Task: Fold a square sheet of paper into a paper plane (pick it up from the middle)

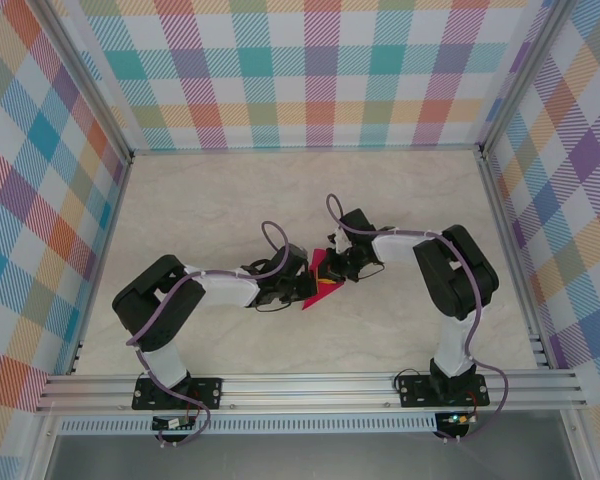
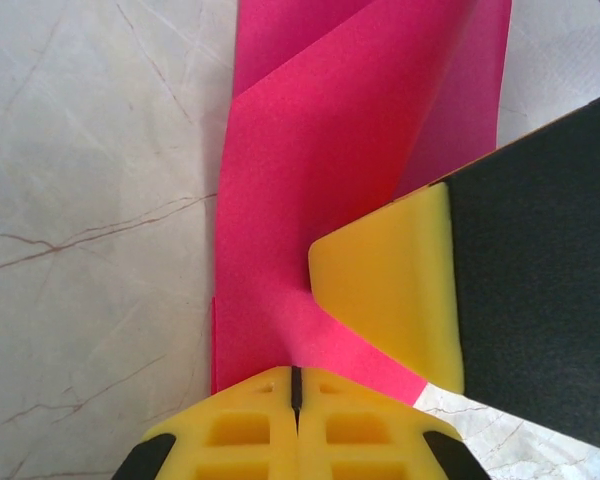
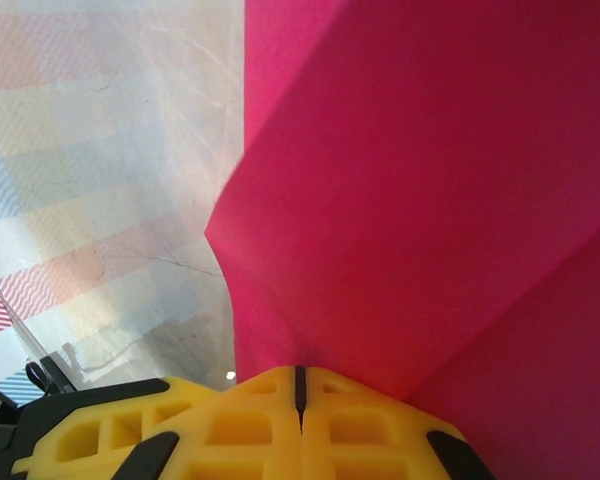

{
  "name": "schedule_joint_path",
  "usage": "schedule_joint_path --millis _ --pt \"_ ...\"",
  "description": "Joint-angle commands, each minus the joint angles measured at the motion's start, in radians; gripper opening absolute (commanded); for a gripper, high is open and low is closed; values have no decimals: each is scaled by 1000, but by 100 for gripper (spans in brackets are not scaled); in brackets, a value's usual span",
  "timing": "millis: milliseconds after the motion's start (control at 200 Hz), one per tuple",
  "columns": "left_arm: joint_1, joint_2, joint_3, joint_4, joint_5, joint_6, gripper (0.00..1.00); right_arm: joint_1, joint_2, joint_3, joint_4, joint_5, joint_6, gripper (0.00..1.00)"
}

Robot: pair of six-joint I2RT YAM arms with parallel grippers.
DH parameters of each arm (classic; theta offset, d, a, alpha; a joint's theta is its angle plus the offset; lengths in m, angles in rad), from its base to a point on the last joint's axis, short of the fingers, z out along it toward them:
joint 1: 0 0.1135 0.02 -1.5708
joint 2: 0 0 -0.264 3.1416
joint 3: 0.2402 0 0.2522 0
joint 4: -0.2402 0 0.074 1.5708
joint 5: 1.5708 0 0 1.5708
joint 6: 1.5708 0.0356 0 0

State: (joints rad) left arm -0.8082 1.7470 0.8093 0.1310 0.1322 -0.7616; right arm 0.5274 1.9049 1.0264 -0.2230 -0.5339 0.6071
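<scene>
Between my two sets of yellow fingertips, over the pale marbled tabletop [image 2: 80, 200], sits the thin magenta-pink square sheet of paper [image 2: 320, 150], already partly folded. My left gripper [image 2: 295, 378] is clenched on its near edge, and the sheet runs up and away from that pinch. My right gripper [image 3: 300, 375] is clamped on a fold, with paper fanning out just beyond its tips. I judge the double pinch is there so one side anchors the flimsy sheet while the other sets a crease. The right yellow pad [image 2: 390, 290] touches the sheet beside my left tips.
</scene>
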Motion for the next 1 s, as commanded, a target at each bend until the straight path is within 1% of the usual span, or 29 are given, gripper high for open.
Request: schedule_joint_path --millis 0,265,565,995 --pt "-1 37 -1 -140 -21 26 0 -13 41 -8 12 6 -28 3" --pt "-5 54 7 -193 2 40 0 -64 68 32 1 39 -70 3" --pt "-7 59 2 -217 10 44 0 -159 91 78 2 52 -81 4" --pt "-9 61 6 -226 14 50 0 -226 134 162 10 58 -76 4"
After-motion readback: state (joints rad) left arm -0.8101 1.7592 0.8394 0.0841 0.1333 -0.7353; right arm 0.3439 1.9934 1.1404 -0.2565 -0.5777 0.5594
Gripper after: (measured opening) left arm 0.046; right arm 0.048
